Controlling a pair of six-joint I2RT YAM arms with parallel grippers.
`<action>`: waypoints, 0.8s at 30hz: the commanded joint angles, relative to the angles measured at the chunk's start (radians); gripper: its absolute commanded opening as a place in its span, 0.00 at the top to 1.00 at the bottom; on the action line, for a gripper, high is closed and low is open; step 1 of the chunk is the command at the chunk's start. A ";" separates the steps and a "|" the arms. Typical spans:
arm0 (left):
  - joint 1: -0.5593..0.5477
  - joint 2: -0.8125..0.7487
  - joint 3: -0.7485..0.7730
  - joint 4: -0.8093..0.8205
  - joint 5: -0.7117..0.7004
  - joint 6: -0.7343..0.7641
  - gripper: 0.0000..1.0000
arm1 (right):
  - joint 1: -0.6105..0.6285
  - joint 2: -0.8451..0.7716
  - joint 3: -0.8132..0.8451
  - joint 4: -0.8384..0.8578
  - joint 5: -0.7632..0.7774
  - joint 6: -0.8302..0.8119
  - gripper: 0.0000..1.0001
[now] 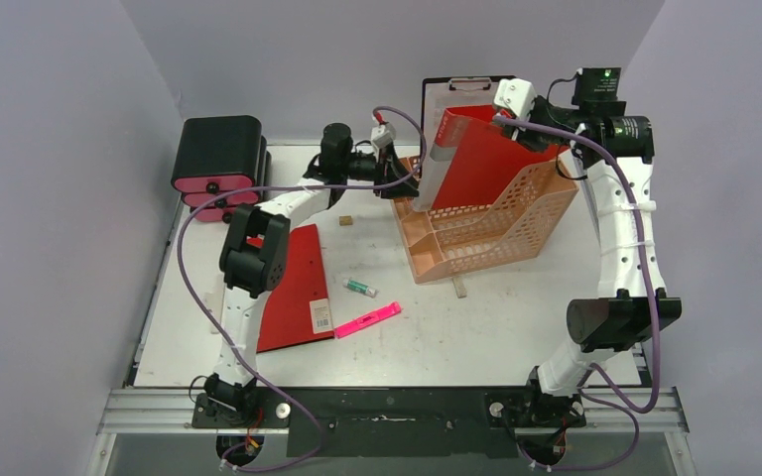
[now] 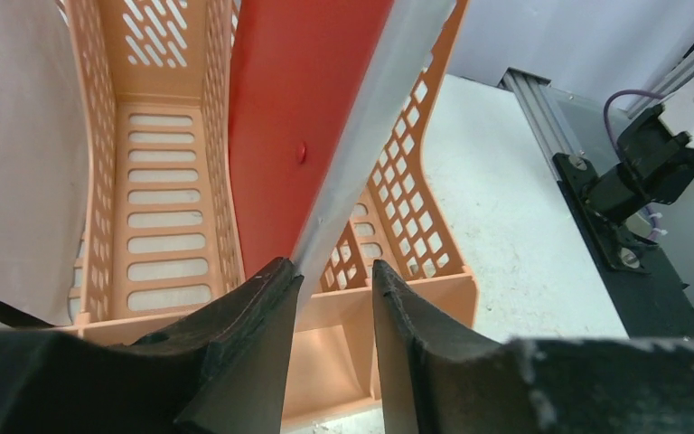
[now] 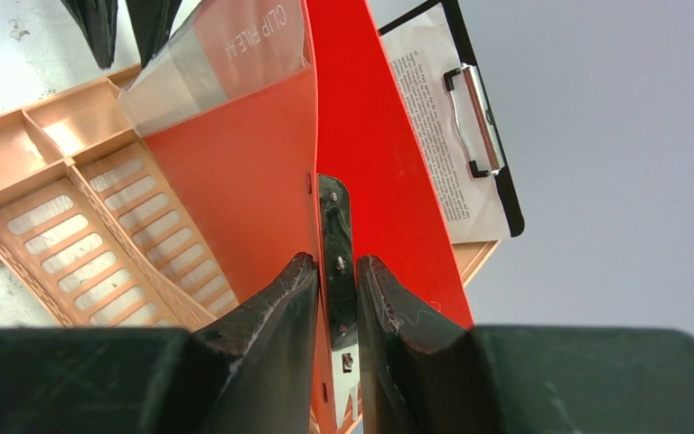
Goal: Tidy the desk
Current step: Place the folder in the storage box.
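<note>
Desk (image 1: 516, 327) shows fully overhead; right wrist alone shows fingers (image 3: 271, 316) clamping folder (image 3: 370, 136).

Wears white shells on left arm (image 1: 240, 327) and right arm (image 1: 620, 238), broken by chunky black joint housings (image 1: 255, 253). Carries looping purple cables (image 1: 183, 260). Shows a green light (image 1: 605, 71) at the right wrist. Ends in matte-black, wedge-shaped left pincer (image 2: 332, 271) and right pincer (image 3: 334, 264).

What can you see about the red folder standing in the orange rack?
The red folder looks like thin, shiny plastic, with a clear wrapper printed CLIP FILE over one corner and a metal strip along its spine. It stands tilted inside the orange rack. The right gripper pinches the metal strip; the left gripper sits open around its pale edge.
</note>
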 commanded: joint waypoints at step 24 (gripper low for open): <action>-0.126 0.116 0.228 -0.415 -0.219 0.335 0.97 | -0.024 -0.060 0.035 0.112 0.048 0.036 0.95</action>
